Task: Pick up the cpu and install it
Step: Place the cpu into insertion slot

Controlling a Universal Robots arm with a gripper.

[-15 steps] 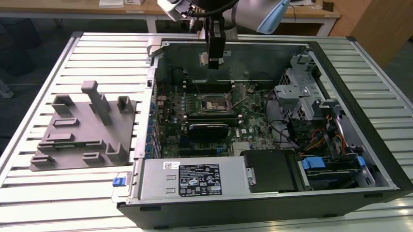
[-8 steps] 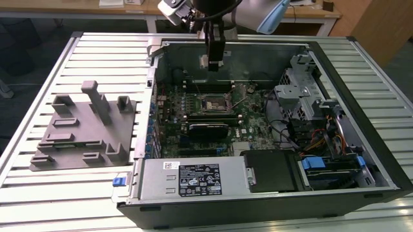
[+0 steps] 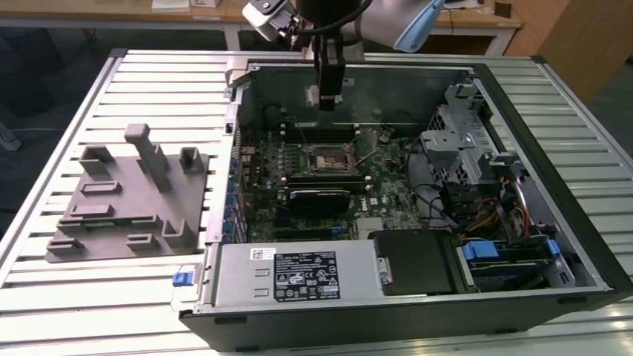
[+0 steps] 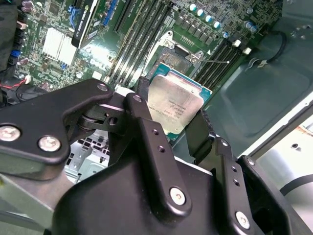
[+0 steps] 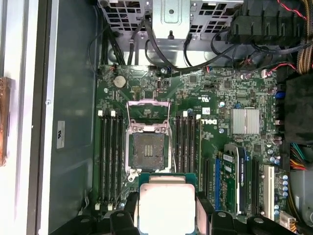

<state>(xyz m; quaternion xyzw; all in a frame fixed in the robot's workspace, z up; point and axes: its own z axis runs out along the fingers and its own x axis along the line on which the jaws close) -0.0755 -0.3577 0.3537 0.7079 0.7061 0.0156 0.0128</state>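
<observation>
My gripper is shut on the cpu, a thin square chip with a silvery-grey top, one black finger on each of two opposite edges. In the first wrist view the cpu hangs in the air above the motherboard, a little to one side of the dark open socket, whose metal load plate is flipped back. In the exterior view the gripper hangs inside the open computer case, above and behind the socket.
The open computer case lies on a slatted metal table. Memory slots flank the socket, and a heatsink, cables and drive cage sit nearby. A grey plastic fixture block stands at the exterior view's left.
</observation>
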